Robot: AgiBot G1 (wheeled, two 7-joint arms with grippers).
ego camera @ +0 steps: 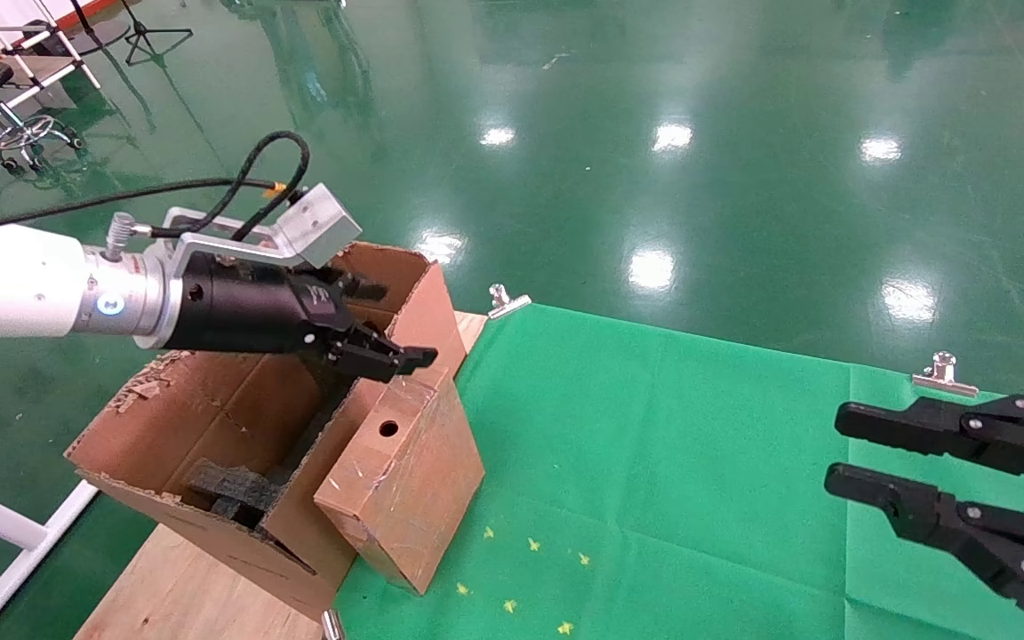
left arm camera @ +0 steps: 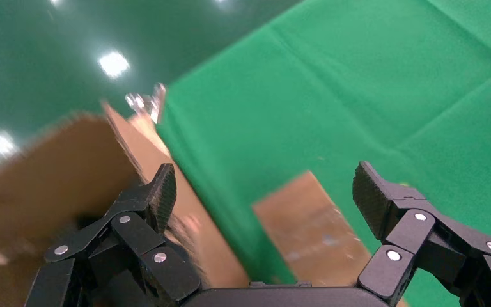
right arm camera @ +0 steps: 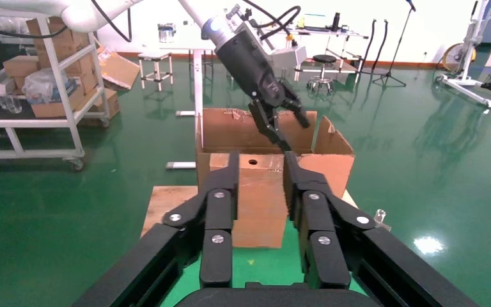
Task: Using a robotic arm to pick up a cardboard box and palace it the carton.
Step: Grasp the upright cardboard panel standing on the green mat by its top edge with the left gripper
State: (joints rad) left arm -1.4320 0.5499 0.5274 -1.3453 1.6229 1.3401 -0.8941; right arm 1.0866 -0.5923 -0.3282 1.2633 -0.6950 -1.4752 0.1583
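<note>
The slim cardboard box (ego camera: pixel 405 480) with a round hole in its narrow top face stands tilted on the green cloth, leaning against the outer wall of the carton (ego camera: pixel 210 418). The carton has torn flaps and black foam blocks (ego camera: pixel 228 489) inside. My left gripper (ego camera: pixel 398 322), on the white arm, is open and empty just above the box's top end and the carton's rim. In the left wrist view the gripper (left arm camera: pixel 265 188) shows the box (left arm camera: pixel 313 224) below its spread jaws. My right gripper (ego camera: pixel 841 449) is open and parked at the right; its view (right arm camera: pixel 262 163) faces the box (right arm camera: pixel 259 204).
A green cloth (ego camera: pixel 672 462) covers the table, held by metal clips (ego camera: pixel 508 300) (ego camera: pixel 945 372). Bare wooden tabletop (ego camera: pixel 174 587) lies under the carton near the left edge. Small yellow marks (ego camera: pixel 530 544) dot the cloth. Shelves and stools stand far off on the floor.
</note>
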